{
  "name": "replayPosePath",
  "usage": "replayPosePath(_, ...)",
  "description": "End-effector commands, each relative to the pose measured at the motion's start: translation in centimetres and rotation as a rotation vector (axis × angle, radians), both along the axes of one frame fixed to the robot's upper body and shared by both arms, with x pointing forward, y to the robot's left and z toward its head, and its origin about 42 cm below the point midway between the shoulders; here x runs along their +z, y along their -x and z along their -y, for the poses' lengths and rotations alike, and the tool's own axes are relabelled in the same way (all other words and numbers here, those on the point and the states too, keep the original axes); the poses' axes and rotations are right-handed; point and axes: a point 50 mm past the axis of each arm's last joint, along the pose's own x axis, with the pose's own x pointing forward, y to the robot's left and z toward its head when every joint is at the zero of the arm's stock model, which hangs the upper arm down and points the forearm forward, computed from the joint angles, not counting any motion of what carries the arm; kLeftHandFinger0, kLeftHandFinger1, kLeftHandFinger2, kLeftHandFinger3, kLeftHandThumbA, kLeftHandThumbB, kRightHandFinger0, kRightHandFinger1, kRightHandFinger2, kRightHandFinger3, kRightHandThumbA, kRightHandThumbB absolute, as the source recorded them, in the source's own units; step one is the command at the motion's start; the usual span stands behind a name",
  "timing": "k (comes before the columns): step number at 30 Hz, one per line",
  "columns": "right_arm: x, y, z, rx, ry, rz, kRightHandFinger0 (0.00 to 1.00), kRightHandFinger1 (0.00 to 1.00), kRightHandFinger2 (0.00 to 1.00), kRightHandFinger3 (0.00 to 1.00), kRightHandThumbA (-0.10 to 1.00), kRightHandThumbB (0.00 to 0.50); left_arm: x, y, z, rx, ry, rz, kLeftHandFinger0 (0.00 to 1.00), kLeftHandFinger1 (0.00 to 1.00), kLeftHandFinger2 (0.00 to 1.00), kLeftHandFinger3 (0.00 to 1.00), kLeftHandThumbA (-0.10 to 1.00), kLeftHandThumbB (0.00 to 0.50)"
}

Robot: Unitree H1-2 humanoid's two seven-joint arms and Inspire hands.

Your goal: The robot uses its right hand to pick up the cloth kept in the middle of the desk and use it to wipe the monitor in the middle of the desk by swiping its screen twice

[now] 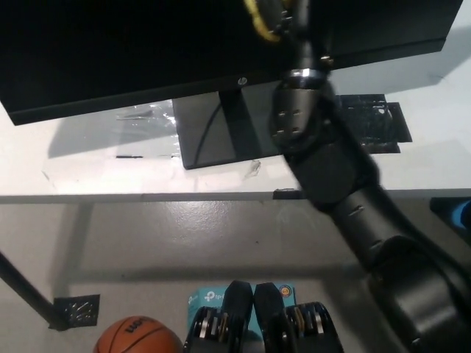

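The black monitor (147, 51) fills the top of the head view, its screen dark, on a dark square stand (221, 136). My black right arm reaches up from the bottom right, and my right hand (283, 15) is pressed against the screen near the top middle. A yellow cloth (257, 18) shows at the hand's left side, held in its fingers against the screen. My white left hand is out of the picture.
A black mat (372, 121) lies on the white desk (110, 169) right of the stand. Clear plastic wrap (143, 118) lies left of it. Below the desk edge are a basketball (136, 338), a teal box (202, 298) and a blue object (460, 213).
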Motion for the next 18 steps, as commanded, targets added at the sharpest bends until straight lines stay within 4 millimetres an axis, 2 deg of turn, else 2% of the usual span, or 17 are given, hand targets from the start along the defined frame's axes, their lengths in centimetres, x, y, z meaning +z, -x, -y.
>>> replayPosePath(1,2.8,-0.8,5.5,-0.105,0.066,0.078,0.00,0.00,0.19,0.40,-0.10,0.003,0.7,0.2,-1.2,0.003,-0.025,0.022,1.00,1.00,1.00,0.86,0.23,0.265)
replayPosePath(2,2.5,-1.1,8.0,-0.161,0.071,0.073,0.00,0.00,0.18,0.25,-0.10,0.000,0.6,0.2,-1.2,-0.005,-0.030,0.022,1.00,1.00,1.00,0.87,0.24,0.264)
replayPosePath(3,2.4,-1.2,8.7,-0.172,0.069,0.068,0.00,0.00,0.19,0.20,-0.10,0.000,0.6,0.3,-1.3,-0.006,-0.031,0.022,1.00,1.00,1.00,0.87,0.24,0.264)
replayPosePath(4,2.1,-1.3,10.4,-0.204,0.069,0.064,0.00,0.00,0.23,0.17,-0.10,0.000,0.5,0.3,-1.3,-0.003,-0.032,0.020,1.00,1.00,1.00,0.88,0.24,0.259)
replayPosePath(5,1.8,-1.4,11.1,-0.220,0.075,0.072,0.00,0.00,0.24,0.17,-0.10,0.000,0.5,0.4,-1.3,-0.003,-0.033,0.016,1.00,1.00,1.00,0.88,0.24,0.259)
replayPosePath(6,1.5,-1.4,12.2,-0.235,0.073,0.077,0.00,0.00,0.30,0.14,-0.10,0.000,0.5,0.4,-1.2,0.005,-0.024,0.015,1.00,1.00,1.00,0.88,0.22,0.261)
replayPosePath(7,1.5,-1.4,12.1,-0.234,0.073,0.077,0.00,0.00,0.33,0.15,-0.10,0.000,0.5,0.5,-1.3,0.007,-0.024,0.015,1.00,1.00,1.00,0.88,0.22,0.261)
replayPosePath(8,1.1,-1.4,14.3,-0.252,0.054,0.029,0.00,0.02,0.38,0.23,-0.10,0.000,0.5,0.5,-1.3,0.009,-0.026,0.019,1.00,1.00,1.00,0.89,0.21,0.262)
replayPosePath(11,0.0,-1.2,17.1,-0.330,0.063,0.027,0.00,0.00,0.35,0.24,-0.10,0.000,0.5,0.7,-1.2,0.007,-0.039,0.011,1.00,1.00,1.00,0.89,0.22,0.254)
replayPosePath(15,-0.4,-1.1,18.3,-0.338,0.062,0.022,0.00,0.00,0.35,0.28,-0.10,0.000,0.6,0.8,-1.1,0.017,-0.026,0.014,1.00,1.00,1.00,0.89,0.19,0.249)
replayPosePath(16,-0.7,-1.0,18.9,-0.355,0.065,0.009,0.00,0.00,0.37,0.34,-0.10,0.000,0.5,0.8,-1.1,0.010,-0.037,0.011,1.00,1.00,1.00,0.88,0.21,0.250)
replayPosePath(18,-1.0,-1.1,19.1,-0.360,0.056,0.004,0.00,0.00,0.37,0.31,-0.10,0.000,0.3,0.7,-1.2,0.008,-0.039,0.010,1.00,1.00,1.00,0.88,0.21,0.251)
